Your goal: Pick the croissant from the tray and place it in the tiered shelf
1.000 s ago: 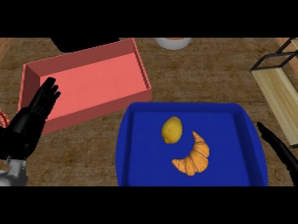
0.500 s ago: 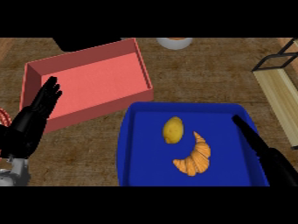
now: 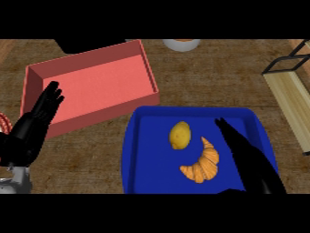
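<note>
Right hand (image 3: pixel 247 154): has swung in over the blue tray (image 3: pixel 136 150), fingers straight, holding nothing.
Croissant (image 3: pixel 203 164): just left of that hand, untouched in the tray; lemon (image 3: pixel 179 135) beyond it.
Tiered shelf (image 3: pixel 292 102): well off to the hand's right.
Left hand (image 3: pixel 28 129): open, resting far left.
Meaning: approach almost done; curling round the croissant looks next.

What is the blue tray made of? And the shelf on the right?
The blue rectangular tray looks like plastic: one even matte colour, rounded corners; painted metal is possible. The tiered shelf seems pale wooden boards, with plank lines, in a thin black frame, probably metal.
</note>
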`<state>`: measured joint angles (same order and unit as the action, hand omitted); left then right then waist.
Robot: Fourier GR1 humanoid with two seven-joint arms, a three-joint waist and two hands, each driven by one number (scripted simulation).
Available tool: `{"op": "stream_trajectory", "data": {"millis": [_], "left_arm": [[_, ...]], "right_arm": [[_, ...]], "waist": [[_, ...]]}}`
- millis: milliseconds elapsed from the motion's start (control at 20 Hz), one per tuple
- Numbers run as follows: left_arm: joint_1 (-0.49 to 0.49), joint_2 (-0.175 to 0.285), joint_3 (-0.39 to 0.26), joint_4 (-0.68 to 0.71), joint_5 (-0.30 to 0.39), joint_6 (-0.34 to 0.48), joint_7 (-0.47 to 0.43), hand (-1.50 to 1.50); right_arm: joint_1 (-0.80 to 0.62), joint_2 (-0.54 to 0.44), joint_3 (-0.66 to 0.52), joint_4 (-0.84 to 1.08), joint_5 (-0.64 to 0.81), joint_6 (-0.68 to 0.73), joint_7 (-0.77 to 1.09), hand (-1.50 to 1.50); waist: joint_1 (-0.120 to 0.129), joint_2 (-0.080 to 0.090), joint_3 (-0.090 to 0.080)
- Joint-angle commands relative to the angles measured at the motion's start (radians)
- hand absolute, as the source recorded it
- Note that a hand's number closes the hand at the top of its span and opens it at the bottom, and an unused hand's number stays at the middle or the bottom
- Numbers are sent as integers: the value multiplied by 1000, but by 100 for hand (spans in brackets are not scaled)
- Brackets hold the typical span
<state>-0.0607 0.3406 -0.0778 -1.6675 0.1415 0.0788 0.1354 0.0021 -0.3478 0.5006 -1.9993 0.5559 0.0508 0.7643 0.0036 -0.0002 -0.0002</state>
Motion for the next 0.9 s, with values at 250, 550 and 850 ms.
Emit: {"op": "stream_trajectory", "data": {"millis": [250,550,850], "left_arm": [[-8,-17,64,26,-4,-62,-6,0],[86,-40,57,-103,-29,-67,28,0],[-64,-26,96,-62,-27,-77,137,0]], "right_arm": [[-60,87,-5,110,4,146,56,-150],[-41,131,26,222,77,153,48,-150],[-149,164,10,232,131,268,191,-150]], "waist": [[-3,0,0],[1,-1,0],[-3,0,0]]}}
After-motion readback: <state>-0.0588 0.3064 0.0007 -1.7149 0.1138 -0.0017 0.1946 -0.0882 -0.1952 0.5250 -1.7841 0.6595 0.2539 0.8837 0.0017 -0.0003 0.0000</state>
